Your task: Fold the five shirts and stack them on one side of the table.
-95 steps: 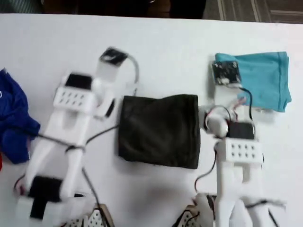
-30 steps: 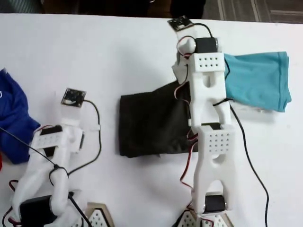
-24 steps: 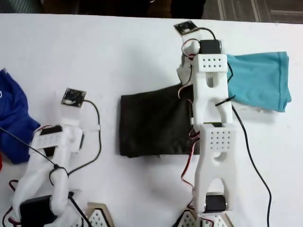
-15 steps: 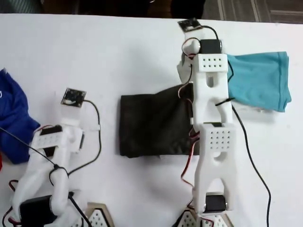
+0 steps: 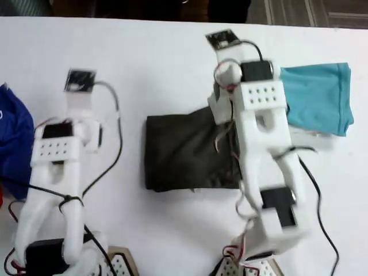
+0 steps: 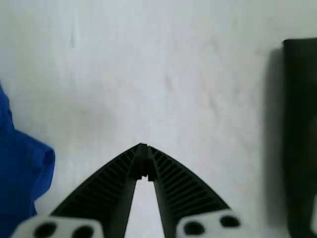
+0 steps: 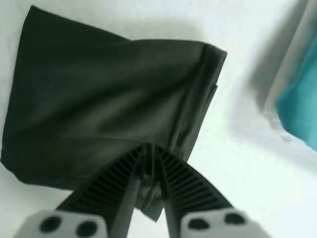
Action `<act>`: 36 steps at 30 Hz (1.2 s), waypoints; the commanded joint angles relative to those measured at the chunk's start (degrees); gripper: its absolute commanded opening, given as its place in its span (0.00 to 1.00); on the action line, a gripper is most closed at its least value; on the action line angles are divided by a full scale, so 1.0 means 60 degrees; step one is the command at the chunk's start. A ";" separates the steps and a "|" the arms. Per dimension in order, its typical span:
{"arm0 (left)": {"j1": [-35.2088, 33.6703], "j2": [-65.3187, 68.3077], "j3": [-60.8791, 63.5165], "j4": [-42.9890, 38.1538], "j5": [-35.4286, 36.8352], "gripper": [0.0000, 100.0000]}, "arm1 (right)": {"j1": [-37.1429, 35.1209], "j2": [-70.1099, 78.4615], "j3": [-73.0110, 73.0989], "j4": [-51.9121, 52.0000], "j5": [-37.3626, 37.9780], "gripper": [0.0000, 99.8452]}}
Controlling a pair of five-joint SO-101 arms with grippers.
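Note:
A black shirt (image 5: 184, 149), folded to a rough rectangle, lies at the table's middle, and its far right corner lies flat beneath the right arm (image 5: 261, 98). In the right wrist view my right gripper (image 7: 147, 154) is shut with nothing in it, above the black shirt (image 7: 99, 99). A folded teal shirt (image 5: 319, 98) rests at the far right, also seen as the teal shirt (image 7: 302, 104). A crumpled blue shirt (image 5: 14, 144) lies at the left edge. My left gripper (image 6: 143, 163) is shut with nothing in it, over bare table between the blue shirt (image 6: 20, 188) and the black shirt (image 6: 302, 124).
The left arm (image 5: 54, 149) stands over the table's left half. A pale cloth edge (image 5: 310, 135) shows under the teal shirt. The white table (image 5: 144, 57) has free room along the far side and between the blue and black shirts. Arm bases sit at the front edge.
The right arm still reaches far out over the black shirt. The left arm has stretched farther out over the table. The black shirt has kept its earlier flat rectangle shape.

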 commanded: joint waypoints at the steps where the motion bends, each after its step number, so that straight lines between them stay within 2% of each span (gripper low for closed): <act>1: 0.1099 0.0630 -0.1619 0.0469 0.0322 0.03 | -0.0007 -0.2527 0.3385 -0.1473 -0.0044 0.02; 6: 0.2256 0.3136 -0.3304 0.0747 0.0908 0.03 | 0.0007 -0.4930 0.7897 -0.3758 0.0117 0.02; 12: 0.3209 0.5495 -0.5077 0.0733 0.1304 0.03 | 0.0007 -0.6176 1.0535 -0.5018 0.0850 0.02; 20: 0.3912 0.7018 -0.6498 0.0542 0.1363 0.03 | 0.0330 -0.6190 1.1810 -0.6000 0.0923 0.02; 26: 0.3810 0.8542 -0.7363 0.0190 0.1363 0.03 | 0.0711 -0.6190 1.2103 -0.6059 0.0952 0.02; 36: 0.3385 0.9026 -0.8227 0.1011 0.1363 0.03 | 0.0872 -0.6220 1.2835 -0.6029 0.1582 0.02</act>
